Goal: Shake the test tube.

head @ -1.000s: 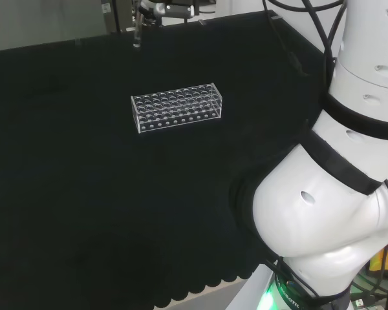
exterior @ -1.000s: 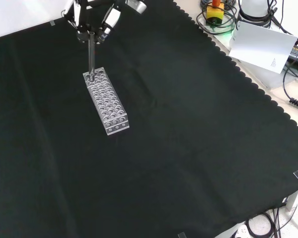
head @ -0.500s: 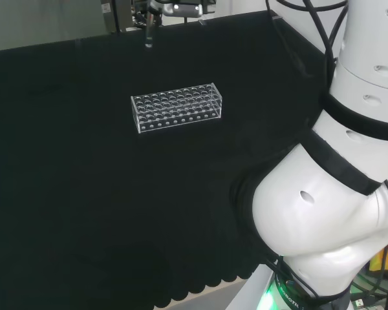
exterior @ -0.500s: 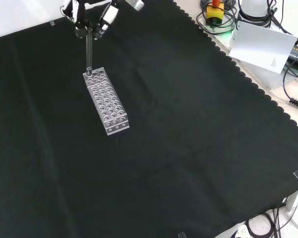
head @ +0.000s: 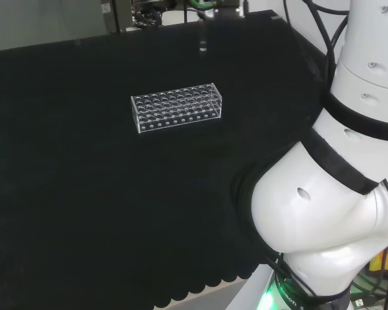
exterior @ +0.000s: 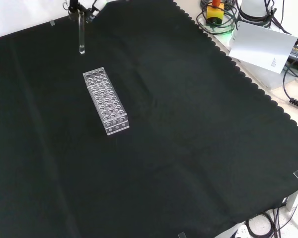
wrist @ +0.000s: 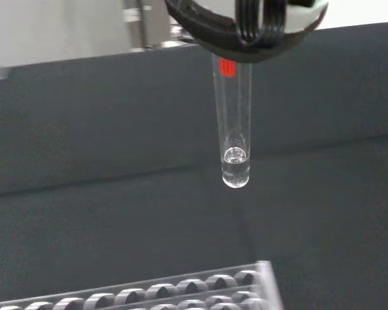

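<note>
A clear glass test tube (exterior: 81, 33) hangs upright in the air, clear of the rack, with a little clear liquid at its round bottom (wrist: 236, 169) and a red mark near its top. The hand (exterior: 94, 5) is at the top edge of the front view, shut on the tube's upper end. In the head view the tube (head: 203, 37) is above the far part of the cloth, beyond the rack's right end. The clear plastic rack (exterior: 105, 101) with several holes stands on the black cloth; no other tube shows in it. Its corner (wrist: 200, 288) lies under the tube in the wrist view.
The arm's white links (head: 336, 187) take up the right of the head view. Beyond the cloth's scalloped edge in the front view are a white sheet (exterior: 260, 44), cables and a yellow and red button box (exterior: 215, 11). Black cloth (exterior: 188, 148) spreads around the rack.
The hand has carried the tube through the air, up in the front view, rightward in the head view. The rack has stayed put.
</note>
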